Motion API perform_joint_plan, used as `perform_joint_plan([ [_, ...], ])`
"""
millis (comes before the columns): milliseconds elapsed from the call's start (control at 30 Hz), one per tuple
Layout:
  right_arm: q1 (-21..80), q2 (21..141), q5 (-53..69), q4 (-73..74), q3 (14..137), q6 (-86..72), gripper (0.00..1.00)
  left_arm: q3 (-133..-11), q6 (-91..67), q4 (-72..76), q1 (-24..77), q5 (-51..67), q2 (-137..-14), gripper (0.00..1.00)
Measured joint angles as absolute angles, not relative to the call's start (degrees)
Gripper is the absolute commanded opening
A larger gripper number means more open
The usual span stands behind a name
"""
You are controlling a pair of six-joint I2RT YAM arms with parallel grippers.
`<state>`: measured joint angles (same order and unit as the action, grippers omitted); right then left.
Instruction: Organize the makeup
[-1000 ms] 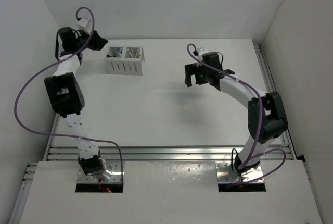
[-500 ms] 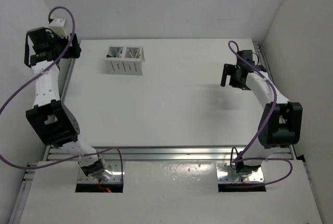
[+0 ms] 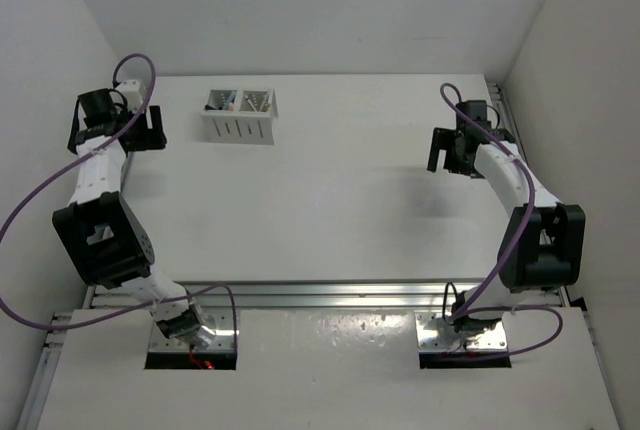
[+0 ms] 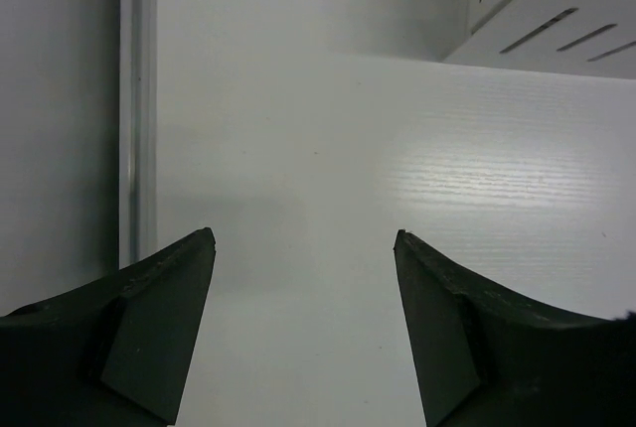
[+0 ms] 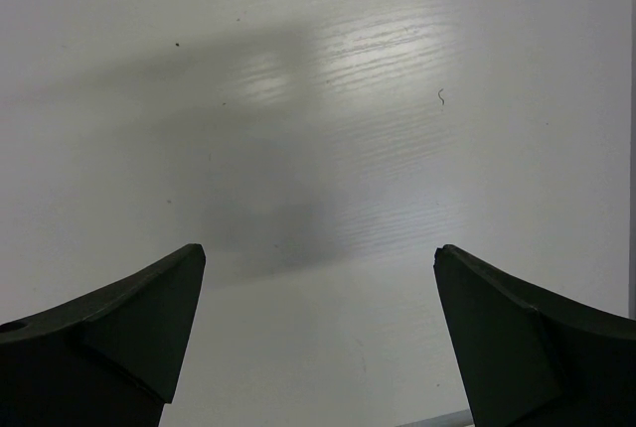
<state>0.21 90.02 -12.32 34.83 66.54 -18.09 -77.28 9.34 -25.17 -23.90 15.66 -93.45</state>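
The makeup sticks [image 3: 229, 102] stand in the white slotted box [image 3: 240, 126] at the back left of the table, with more sticks in its right compartment [image 3: 256, 102]. They are small, but some blue shows among them. No stick lies loose on the table. My left gripper [image 3: 150, 131] is open and empty, left of the box near the table's left edge. In the left wrist view my left gripper [image 4: 303, 238] has its jaws wide apart over bare table, with the box corner [image 4: 556, 10] at the upper right. My right gripper [image 3: 443, 161] is open and empty at the right side; the right wrist view shows my right gripper [image 5: 320, 253] above bare table.
A metal rail [image 4: 136, 99] runs along the table's left edge beside my left gripper. Another rail [image 3: 510, 140] lines the right edge near my right arm. White walls close in the back and both sides.
My left arm swung away from the box to the left edge, then came back a little toward the table. My right arm moved from the middle to the right side and has stayed there.
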Motion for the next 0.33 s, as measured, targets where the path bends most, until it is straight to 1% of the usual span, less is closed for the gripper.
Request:
perform_joint_plan([
  [333,0.2,90.0,-11.3,34.8,66.5,-19.3,0.99,-76.2,8.5,-23.5,-23.7,16.3,-92.0,0.79],
])
